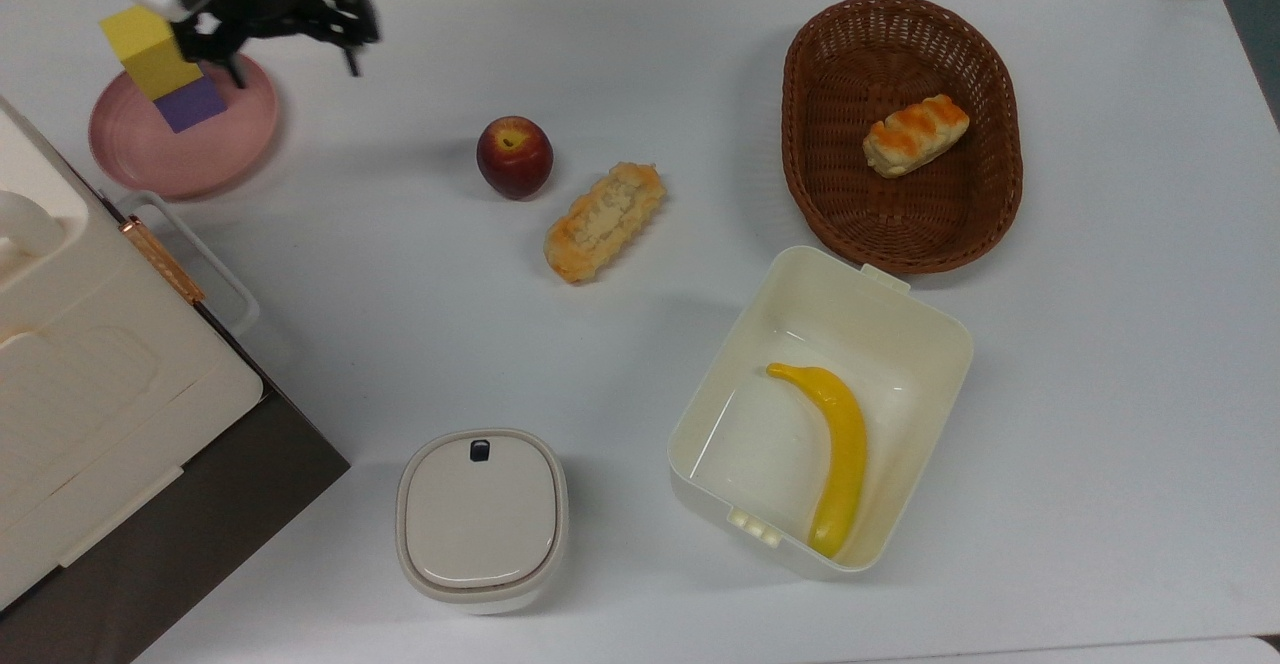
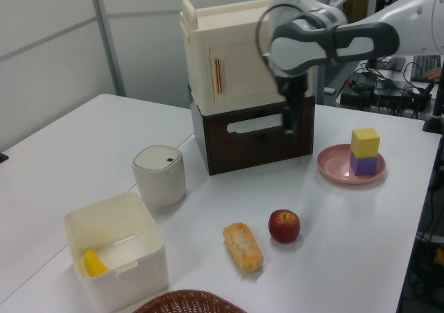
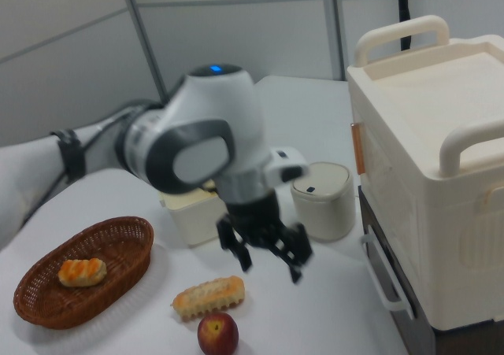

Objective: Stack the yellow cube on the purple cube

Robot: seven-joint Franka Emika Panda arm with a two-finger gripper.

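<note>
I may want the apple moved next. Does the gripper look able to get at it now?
Probably yes: the gripper hangs open above the table, and the apple stands alone, apart from the bread.
</note>
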